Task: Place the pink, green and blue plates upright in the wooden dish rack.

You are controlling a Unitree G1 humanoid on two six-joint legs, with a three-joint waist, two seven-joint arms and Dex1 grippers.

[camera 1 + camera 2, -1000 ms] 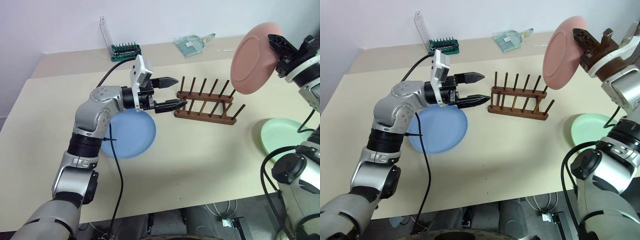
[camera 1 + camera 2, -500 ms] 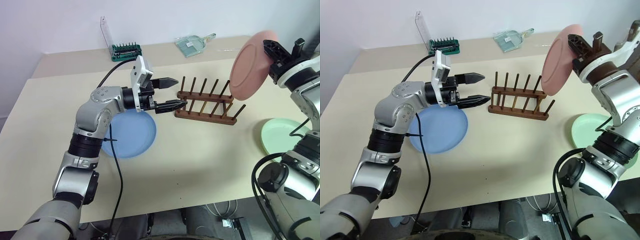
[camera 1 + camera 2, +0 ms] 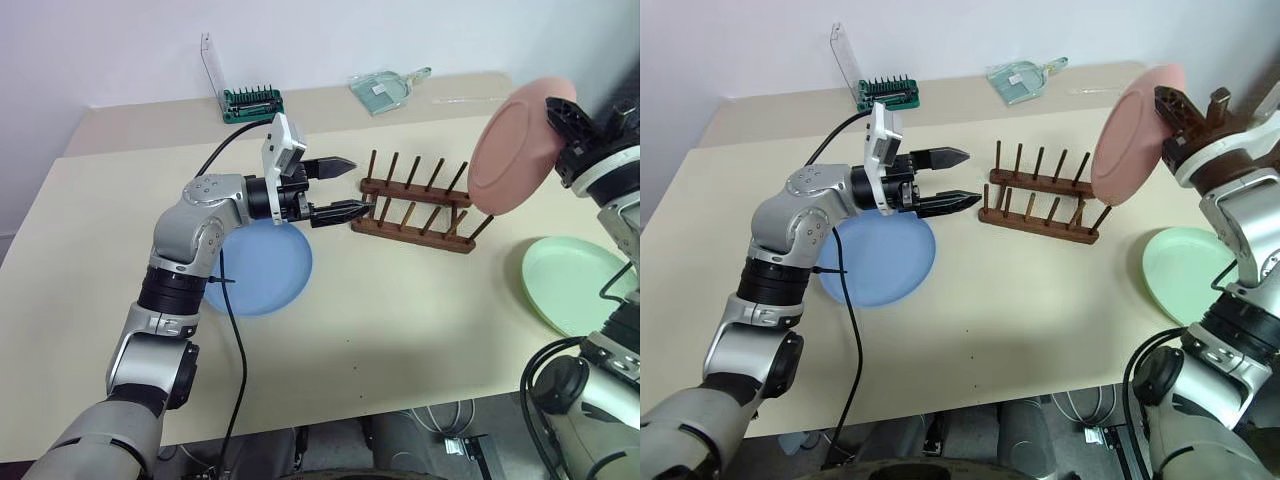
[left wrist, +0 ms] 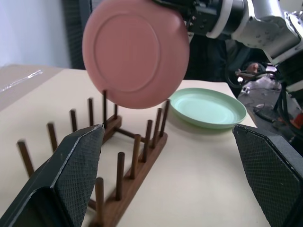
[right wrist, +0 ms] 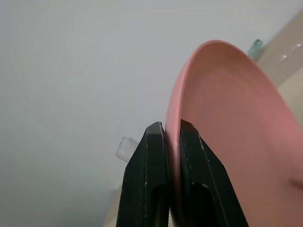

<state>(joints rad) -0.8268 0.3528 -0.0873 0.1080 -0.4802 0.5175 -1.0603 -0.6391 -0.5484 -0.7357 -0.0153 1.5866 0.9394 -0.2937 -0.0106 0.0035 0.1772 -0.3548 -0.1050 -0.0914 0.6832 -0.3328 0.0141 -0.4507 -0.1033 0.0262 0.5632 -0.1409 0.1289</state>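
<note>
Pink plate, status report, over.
Right gripper shut on pink plate, upright above the rack's right end. Left gripper open beside rack. No plates racked.

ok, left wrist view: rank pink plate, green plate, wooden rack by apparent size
1. Dark brown wooden peg rack, nearest the camera, so partly inflated.
2. Round salmon pink plate, held up by the right claw.
3. Round pale mint green plate, farther off and seen flat.

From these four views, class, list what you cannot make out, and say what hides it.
- Blue plate: its left part, behind the left arm, head views.
- Green plate: its right rim, cut by the picture's edge and the right arm.
- Wooden dish rack: its right end, behind the pink plate.
- Tool holder: its contents, too small.
</note>
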